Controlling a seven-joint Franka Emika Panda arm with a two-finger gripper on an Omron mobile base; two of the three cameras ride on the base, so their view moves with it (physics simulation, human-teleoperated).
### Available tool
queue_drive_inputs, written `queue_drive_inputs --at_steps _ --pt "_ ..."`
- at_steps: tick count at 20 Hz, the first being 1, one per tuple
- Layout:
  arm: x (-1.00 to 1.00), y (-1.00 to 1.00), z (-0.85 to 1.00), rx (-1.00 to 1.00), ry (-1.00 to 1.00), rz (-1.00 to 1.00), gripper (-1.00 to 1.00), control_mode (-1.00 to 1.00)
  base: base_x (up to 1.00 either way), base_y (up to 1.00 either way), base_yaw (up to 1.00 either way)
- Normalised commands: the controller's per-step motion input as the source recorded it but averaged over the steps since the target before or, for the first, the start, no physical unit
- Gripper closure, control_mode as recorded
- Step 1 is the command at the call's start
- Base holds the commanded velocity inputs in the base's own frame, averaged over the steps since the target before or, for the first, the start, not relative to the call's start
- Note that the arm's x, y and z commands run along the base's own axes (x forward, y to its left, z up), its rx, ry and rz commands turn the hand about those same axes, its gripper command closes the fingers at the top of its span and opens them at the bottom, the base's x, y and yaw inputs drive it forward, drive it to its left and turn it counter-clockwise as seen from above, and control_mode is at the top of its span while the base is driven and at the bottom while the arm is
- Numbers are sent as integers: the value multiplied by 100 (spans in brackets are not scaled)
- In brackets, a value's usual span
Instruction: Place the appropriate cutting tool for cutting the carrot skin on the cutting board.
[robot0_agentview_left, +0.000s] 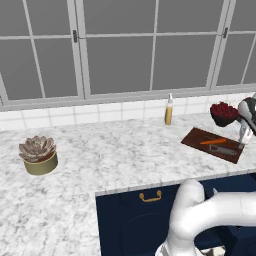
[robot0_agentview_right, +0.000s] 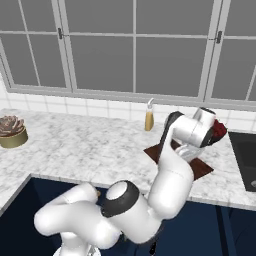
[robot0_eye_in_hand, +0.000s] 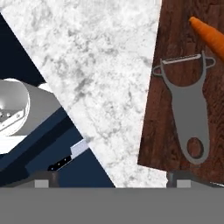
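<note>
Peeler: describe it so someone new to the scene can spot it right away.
Find the marble counter under the windows, then the dark brown cutting board toward its right end, near the bowl of red fruit. On the board lie two things: the orange carrot and, just beside it, the peeler. The peeler is the flat grey metal one, with a wide forked head and a hole in its handle.

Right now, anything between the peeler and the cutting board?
Nothing visible. The peeler already lies flat on the cutting board, just beside the carrot; the tool sits above with its fingers apart, holding nothing.
</note>
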Motion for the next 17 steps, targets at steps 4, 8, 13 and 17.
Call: queue_drive_inputs --at_steps 4,8,13,17 --pt "-100 41 53 1 -14 -42 -100 -100 0 0 0" --pt "-100 36 64 -1 -7 -34 -100 -100 0 0 0" --pt "-100 50 35 -7 -12 -24 -100 -100 0 0 0" --pt "-100 45 24 -6 -17 -12 -100 -100 0 0 0"
